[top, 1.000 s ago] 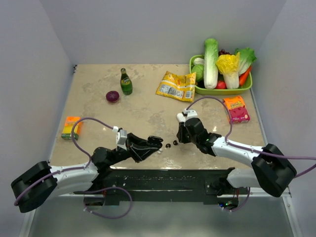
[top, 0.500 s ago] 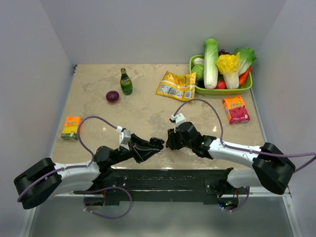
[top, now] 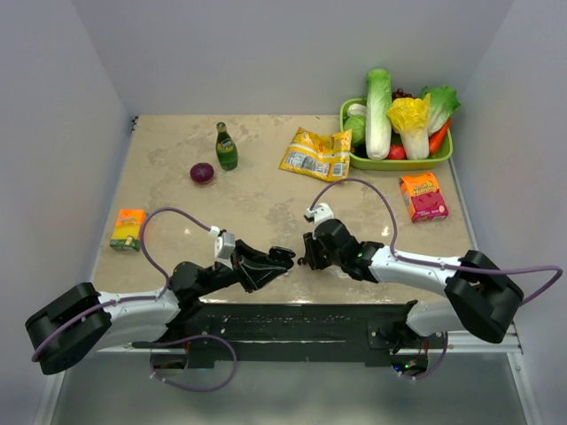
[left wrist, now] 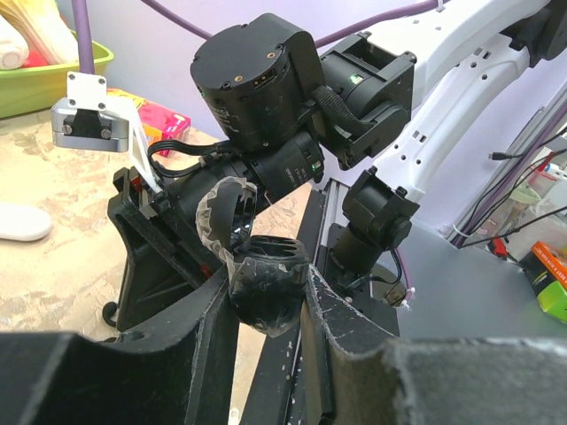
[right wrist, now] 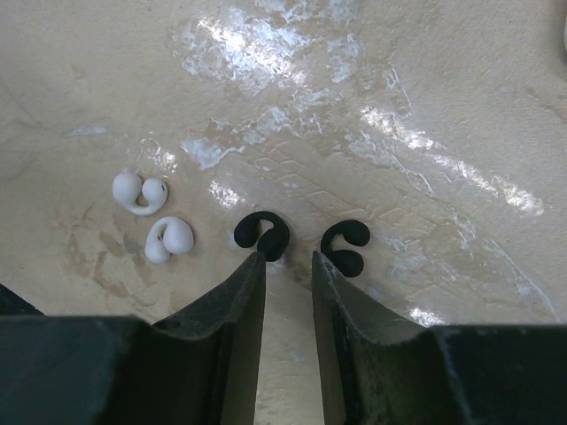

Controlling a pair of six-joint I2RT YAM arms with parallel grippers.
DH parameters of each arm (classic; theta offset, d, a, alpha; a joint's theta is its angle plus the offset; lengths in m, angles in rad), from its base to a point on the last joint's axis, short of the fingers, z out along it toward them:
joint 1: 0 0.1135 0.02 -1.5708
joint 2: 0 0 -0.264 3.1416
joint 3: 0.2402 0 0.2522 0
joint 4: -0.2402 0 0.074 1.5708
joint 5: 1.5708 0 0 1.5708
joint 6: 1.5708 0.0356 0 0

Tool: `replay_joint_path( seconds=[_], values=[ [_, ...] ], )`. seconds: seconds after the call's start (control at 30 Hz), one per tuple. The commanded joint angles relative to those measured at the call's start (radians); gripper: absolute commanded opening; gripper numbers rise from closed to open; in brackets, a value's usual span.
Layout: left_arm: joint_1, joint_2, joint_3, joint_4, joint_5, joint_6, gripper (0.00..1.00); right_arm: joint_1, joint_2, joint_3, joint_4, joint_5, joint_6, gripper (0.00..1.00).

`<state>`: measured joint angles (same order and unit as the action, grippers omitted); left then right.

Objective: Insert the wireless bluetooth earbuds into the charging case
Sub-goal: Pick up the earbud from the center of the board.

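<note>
Right tool (right wrist: 288, 258), narrowly parted and empty, has descended over the black earbuds (right wrist: 262, 234) on the table (right wrist: 399, 88) just beside the open black charging case (left wrist: 266, 270), clamped in the left tool (left wrist: 268, 310); pickup appears imminent.

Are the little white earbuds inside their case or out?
Out. Both white earbuds lie on the bare table, left of the right gripper.

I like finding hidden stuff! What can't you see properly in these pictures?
Top view: the earbuds are too small or hidden by the right gripper.
Left wrist view: the white oval case is cut off by the picture's left edge.
Left wrist view: the black case in the left gripper is too dark inside to see.
Right wrist view: a fingertip hides part of one black earbud.
</note>
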<state>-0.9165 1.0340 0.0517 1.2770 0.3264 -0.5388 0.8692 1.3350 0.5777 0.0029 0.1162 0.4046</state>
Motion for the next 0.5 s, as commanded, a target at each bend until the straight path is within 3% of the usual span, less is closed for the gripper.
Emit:
replay_joint_path(
  seconds=[0.0, 0.47],
  values=[
    [0.002, 0.001, -0.285, 0.504, 0.0, 0.013, 0.0, -0.015, 0.015, 0.037, -0.02, 0.025, 0.026, 0.31],
    [0.002, 0.014, -0.296, 0.529, 0.003, 0.011, 0.0, -0.058, 0.056, 0.047, -0.011, 0.027, 0.04, 0.34]
  ],
)
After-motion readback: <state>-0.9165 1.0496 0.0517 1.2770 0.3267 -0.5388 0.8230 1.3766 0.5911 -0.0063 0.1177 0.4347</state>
